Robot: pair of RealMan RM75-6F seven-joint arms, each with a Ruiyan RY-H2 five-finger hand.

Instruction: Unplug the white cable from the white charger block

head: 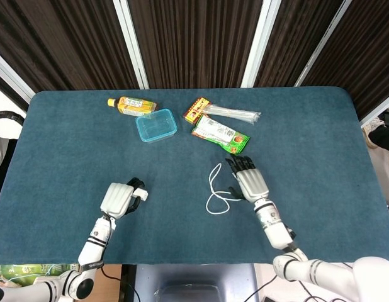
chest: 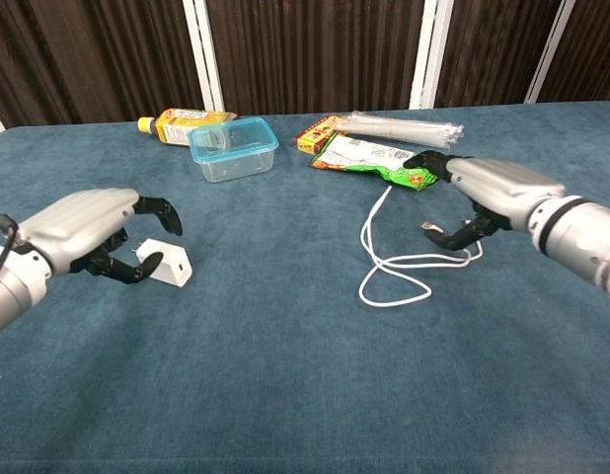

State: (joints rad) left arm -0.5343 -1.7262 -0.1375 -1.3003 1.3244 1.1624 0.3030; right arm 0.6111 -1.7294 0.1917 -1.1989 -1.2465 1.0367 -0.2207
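The white charger block [chest: 166, 265] lies on the blue table, also seen in the head view [head: 139, 192]. My left hand [chest: 80, 230] hovers just left of it with fingers spread, holding nothing. The white cable [chest: 423, 261] lies in loose loops on the cloth at centre right [head: 211, 178], separate from the block. My right hand [chest: 486, 193] has let go of the cable's plug end, which lies by its thumb on the table. In the head view the right hand [head: 250, 182] sits just right of the loops.
At the back stand an orange drink bottle [head: 131, 104], a clear blue container [head: 156, 124], a green snack packet [head: 220, 134], a red packet [head: 196, 109] and a bag of straws [head: 235, 114]. The green packet lies close behind my right hand.
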